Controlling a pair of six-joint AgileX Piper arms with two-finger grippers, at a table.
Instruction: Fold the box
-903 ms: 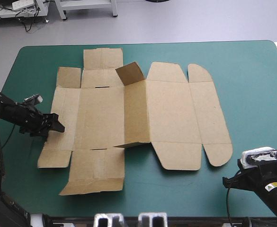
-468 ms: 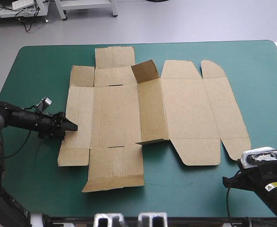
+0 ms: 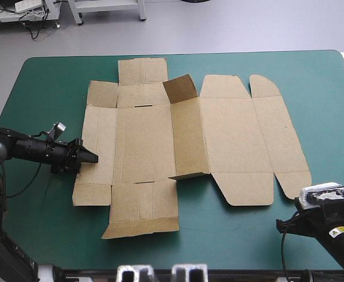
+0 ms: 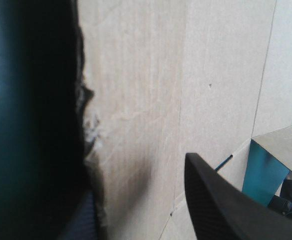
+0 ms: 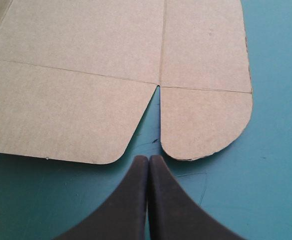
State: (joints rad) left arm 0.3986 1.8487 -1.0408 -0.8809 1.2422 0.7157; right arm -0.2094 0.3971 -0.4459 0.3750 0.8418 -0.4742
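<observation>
1. Now the box [image 3: 183, 141] is lying opened out flat in the middle of the table [image 3: 313, 76]. Its long side is running from left to right, and all of it is on the teal-green cover.
2. One small flap [image 3: 179, 88] is standing up, tilted, at the far side of the sheet near its middle. The narrow middle panel is sloping up too, and the other panels are lying flat.
3. At the near right corner a rounded flap [image 3: 292, 183] is lying flat. A narrow slit of cover is showing between it and the neighbouring flap [image 3: 242, 189].
4. The left gripper [image 3: 90, 157] is reaching in low from the table's left side and is meeting the left edge of the box. Its black fingers [image 4: 225, 200] are standing apart. One is lying over the board and the other is showing under the rough edge, so the edge is sitting between them.
5. The right gripper [image 5: 148, 159] is well apart from the left one, near the table's near right corner. It is pointing at the rounded flap, just short of it and not touching it. Its fingers are pressing together into one point, with nothing between them.
</observation>
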